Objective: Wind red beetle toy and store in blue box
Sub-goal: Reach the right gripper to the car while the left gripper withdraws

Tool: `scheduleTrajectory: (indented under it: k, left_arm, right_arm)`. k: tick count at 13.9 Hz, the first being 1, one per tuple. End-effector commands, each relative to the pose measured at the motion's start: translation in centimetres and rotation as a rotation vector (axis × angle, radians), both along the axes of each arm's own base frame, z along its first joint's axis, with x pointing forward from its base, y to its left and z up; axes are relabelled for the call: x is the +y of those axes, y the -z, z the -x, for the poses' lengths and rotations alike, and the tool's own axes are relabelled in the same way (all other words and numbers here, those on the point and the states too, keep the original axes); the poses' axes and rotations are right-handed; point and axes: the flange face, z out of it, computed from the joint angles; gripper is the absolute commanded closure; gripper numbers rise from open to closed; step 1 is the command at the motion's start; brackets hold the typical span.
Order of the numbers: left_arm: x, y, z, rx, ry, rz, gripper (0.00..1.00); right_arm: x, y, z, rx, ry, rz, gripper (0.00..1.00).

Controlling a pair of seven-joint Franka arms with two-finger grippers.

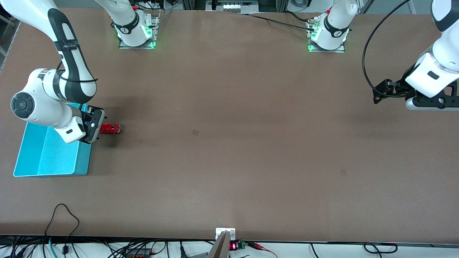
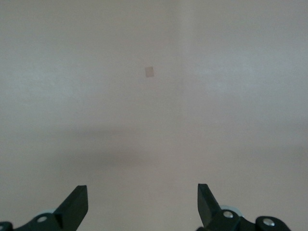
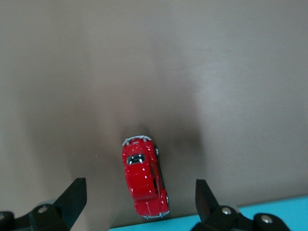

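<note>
The red beetle toy (image 1: 109,128) is seen on the table just beside the blue box (image 1: 50,154), under the right gripper (image 1: 94,126), whose fingers are spread. The body should be straddled squarely before closing. The left gripper (image 1: 381,94), also spread, waits.

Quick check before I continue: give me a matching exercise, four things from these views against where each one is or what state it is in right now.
Things:
1. red beetle toy
2. blue box
3. right end effector
4. left end effector

States:
A. open, over bare table at the left arm's end
B. on the table beside the box, not gripped
C. open, over the toy, fingers apart on either side
D. at the right arm's end, nothing visible inside

Pairs: 1-B, 2-D, 3-C, 4-A
</note>
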Motion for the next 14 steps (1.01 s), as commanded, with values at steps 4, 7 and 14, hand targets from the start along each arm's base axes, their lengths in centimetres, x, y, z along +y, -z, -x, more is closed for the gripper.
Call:
scheduleTrajectory:
  k: [4, 7, 14]
  left_arm:
    - [-0.3, -1.4, 1.3, 0.057, -0.004, 0.051, 0.0]
    - [-0.9, -1.4, 1.4, 0.057, 0.005, 0.049, 0.0]
    - [-0.4, -1.6, 1.6, 0.052, 0.003, 0.026, 0.0]
  right_arm:
    - [-0.9, 4.7, 2.1, -0.056, -0.227, -0.016, 0.0]
    - [-1.6, 7.2, 2.7, -0.1, -0.293, -0.008, 0.0]
    - [-2.0, 8.7, 3.9, -0.084, -0.289, -0.01, 0.0]
